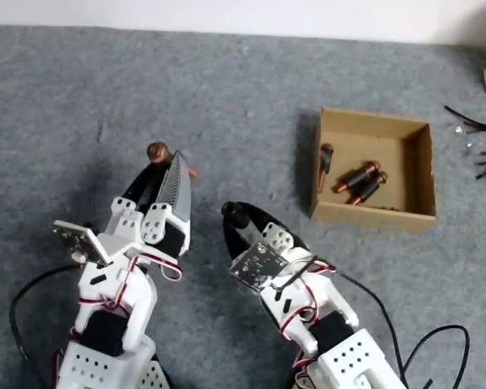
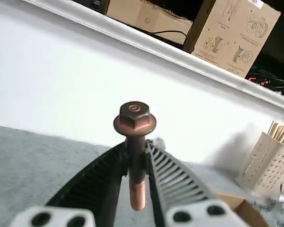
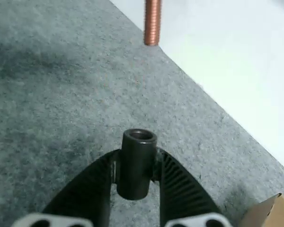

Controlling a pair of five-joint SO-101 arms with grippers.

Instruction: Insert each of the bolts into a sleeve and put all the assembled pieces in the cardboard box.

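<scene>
A: How much room is there around the arms?

B: The grey worktop (image 1: 227,89) lies open from the hands up to the white strip (image 1: 227,14) along its far edge, and out to the left. On the right stands the cardboard box (image 1: 371,215), with loose black bits (image 1: 479,151) beyond it at the worktop's edge.

A: And the parts?

B: The left hand (image 1: 160,162) is clamped on a copper bolt (image 1: 158,151), upright, with the head above the fingers and the shank running down between them. The right hand (image 1: 232,220) grips a black sleeve (image 1: 232,214), also upright, bore facing up. The two hands sit side by side, near each other but apart. Three assembled pieces (image 1: 358,176) lie in the box, which stands near the right hand.

A: Any writing?

B: The cartons (image 2: 229,33) behind the left arm carry printed line drawings; their lettering is too small to read.
</scene>
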